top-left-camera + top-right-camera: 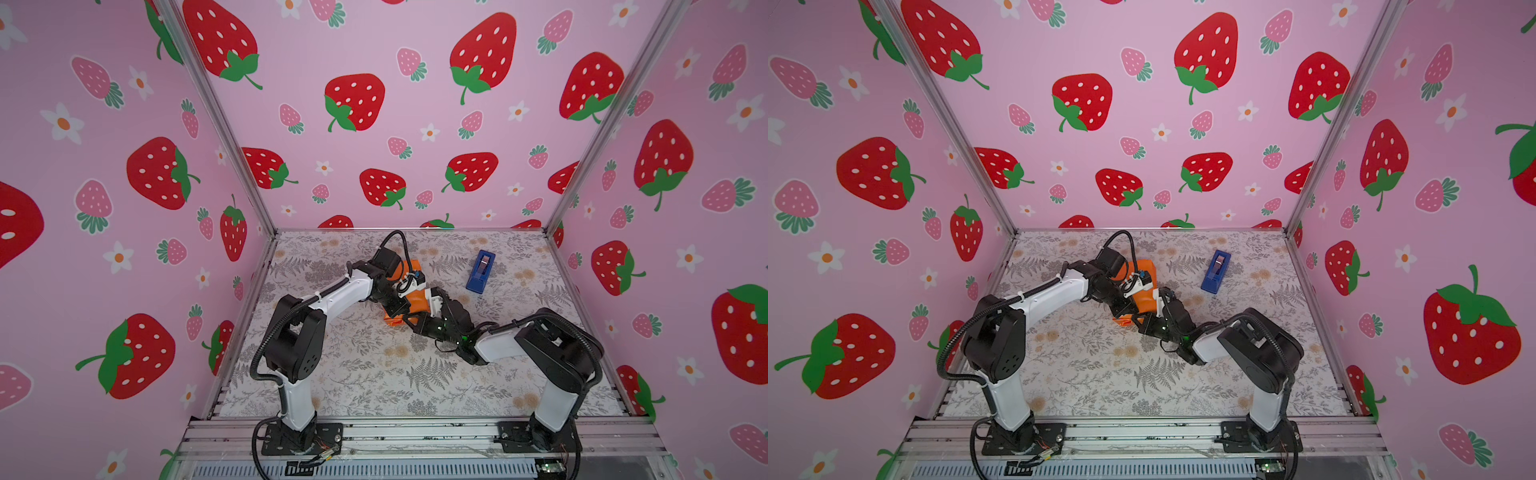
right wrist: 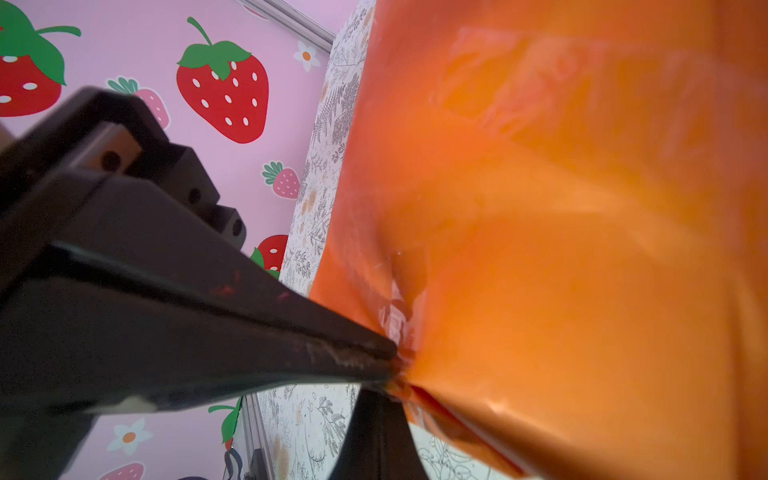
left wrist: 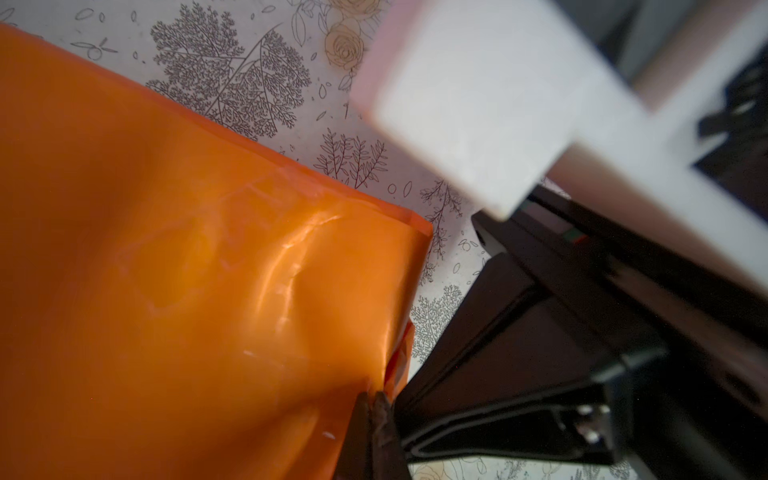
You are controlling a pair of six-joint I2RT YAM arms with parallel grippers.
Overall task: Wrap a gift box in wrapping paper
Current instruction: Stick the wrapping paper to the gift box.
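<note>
The glossy orange wrapping paper [image 1: 417, 300] [image 1: 1144, 300] lies folded into a parcel at mid table; the gift box is hidden under it. Both arms meet at the parcel's near corner. My left gripper [image 3: 376, 400] is shut, its tips pinching the paper's [image 3: 187, 270] edge beside a small folded flap. My right gripper [image 2: 384, 395] is shut too, its tips at the same puckered corner of the paper [image 2: 561, 249]. In both top views the left gripper [image 1: 398, 312] [image 1: 1126, 312] comes from the left and the right gripper [image 1: 407, 321] [image 1: 1136, 321] from the right.
A blue tape dispenser [image 1: 481, 271] [image 1: 1216, 271] stands at the back right of the grey floral table covering [image 1: 374, 374]. Strawberry-patterned pink walls close in the table on three sides. A metal rail [image 1: 415, 432] runs along the front.
</note>
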